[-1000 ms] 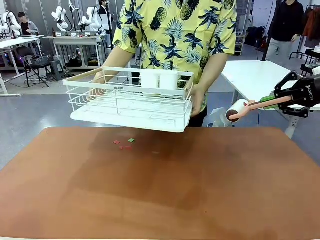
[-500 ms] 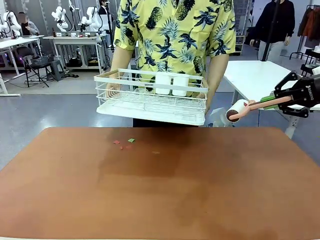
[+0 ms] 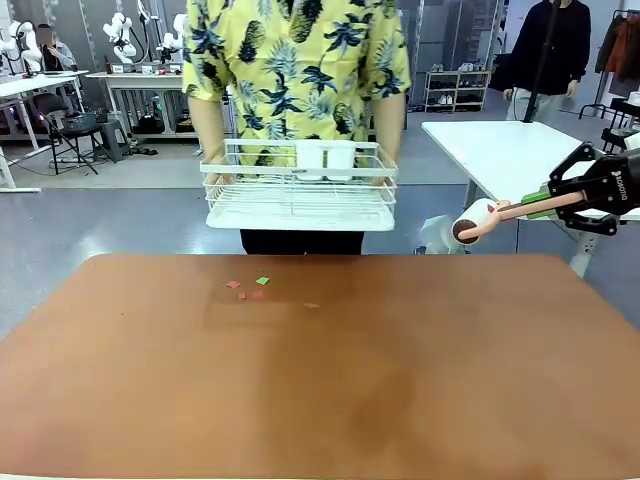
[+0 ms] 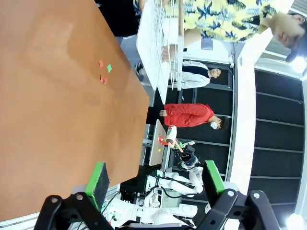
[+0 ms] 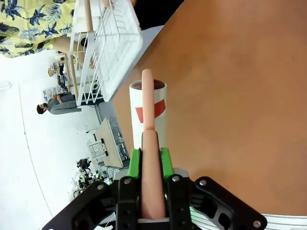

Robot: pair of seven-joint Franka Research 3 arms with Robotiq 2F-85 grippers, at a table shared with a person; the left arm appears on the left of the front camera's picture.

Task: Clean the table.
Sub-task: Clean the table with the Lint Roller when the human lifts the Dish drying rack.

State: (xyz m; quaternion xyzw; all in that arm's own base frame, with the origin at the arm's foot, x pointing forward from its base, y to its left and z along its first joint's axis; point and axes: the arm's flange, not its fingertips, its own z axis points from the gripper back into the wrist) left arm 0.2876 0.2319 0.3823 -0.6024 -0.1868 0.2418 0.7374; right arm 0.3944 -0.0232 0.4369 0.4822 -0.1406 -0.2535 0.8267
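The reddish-brown table (image 3: 320, 380) spreads across the front view, with a few small red and green paper scraps (image 3: 250, 288) near its far left part. Beyond the table's far right corner, my right gripper (image 3: 560, 200) is shut on the pink handle of a lint roller (image 3: 475, 222), held level in the air. In the right wrist view the handle sits clamped between the green pads of that gripper (image 5: 149, 160), and the roller head (image 5: 148, 112) points at the table edge. My left gripper (image 4: 156, 178) stands open over the table's edge (image 4: 57, 105), nothing between its fingers.
A person in a yellow patterned shirt stands at the far side, holding a white dish rack (image 3: 300, 190) with both hands, clear of the table top. A white-topped table (image 3: 500, 150) stands behind on the right. Other people move about farther back.
The person has drawn the dish rack back from over the table's far edge and levelled it in front of the body. My right gripper and the roller have stayed still.
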